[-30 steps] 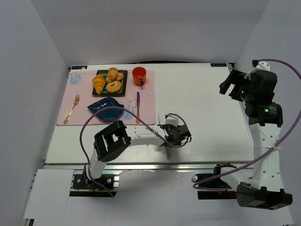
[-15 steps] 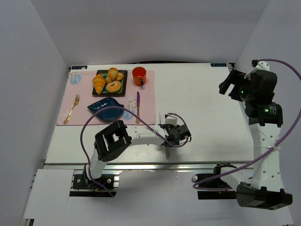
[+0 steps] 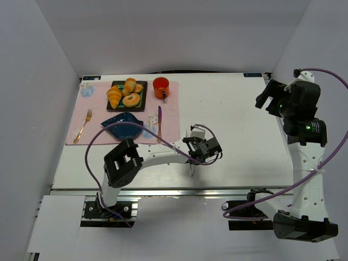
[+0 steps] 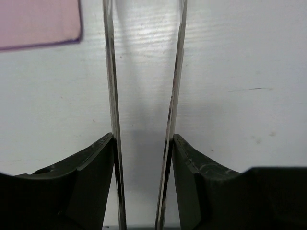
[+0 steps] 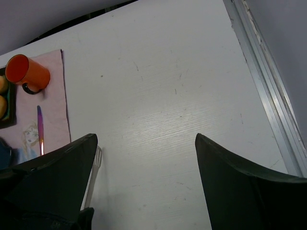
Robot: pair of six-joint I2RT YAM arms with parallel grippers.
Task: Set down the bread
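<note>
The bread (image 3: 129,85) is a plump golden roll on the black tray (image 3: 111,108) at the back left, beside a croissant (image 3: 114,96) and a ring pastry (image 3: 131,100). My left gripper (image 3: 196,155) hovers low over the middle of the table, far from the tray. In the left wrist view, the left gripper (image 4: 143,140) is shut on metal tongs (image 4: 111,96), its fingers (image 4: 96,163) pressing the two arms from outside. The tongs hold nothing. My right gripper (image 3: 267,97) is raised at the right edge, and in its wrist view the right gripper (image 5: 146,143) is open and empty.
A pink placemat (image 3: 173,122) carries the tray, an orange mug (image 3: 160,86), a blue plate (image 3: 124,126), a gold fork (image 3: 82,126) and a purple knife (image 3: 159,116). The tongs' slotted tip (image 5: 97,160) shows in the right wrist view.
The left gripper's jaws have narrowed onto the tongs. The left arm's elbow has swung left and the wrist has shifted slightly away. The right arm has barely moved.
</note>
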